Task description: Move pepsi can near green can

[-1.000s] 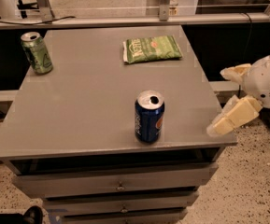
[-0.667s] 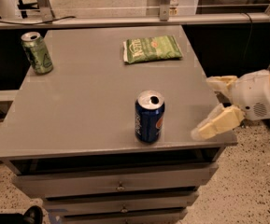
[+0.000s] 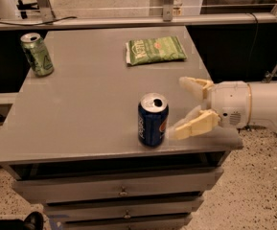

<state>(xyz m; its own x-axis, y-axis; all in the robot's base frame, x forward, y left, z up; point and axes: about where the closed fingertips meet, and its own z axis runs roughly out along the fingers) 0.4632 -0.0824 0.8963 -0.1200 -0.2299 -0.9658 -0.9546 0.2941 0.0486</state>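
The pepsi can (image 3: 153, 120) stands upright near the front edge of the grey table (image 3: 80, 114), right of centre. It is dark blue with a silver top. The green can (image 3: 37, 54) stands upright at the table's back left corner. My gripper (image 3: 180, 108) comes in from the right, level with the table top, just right of the pepsi can. Its two cream fingers are spread open. The near fingertip (image 3: 176, 132) is close beside the can; the far fingertip (image 3: 185, 82) is behind and to the right of it. It holds nothing.
A flat green chip bag (image 3: 155, 50) lies at the back of the table, right of centre. The table has drawers (image 3: 121, 190) under its front edge. A rail and dark gap run behind the table. Speckled floor lies right of the table.
My gripper has moved left over the table's right edge, toward the pepsi can, with its fingers still spread. The cans and the bag have not moved.
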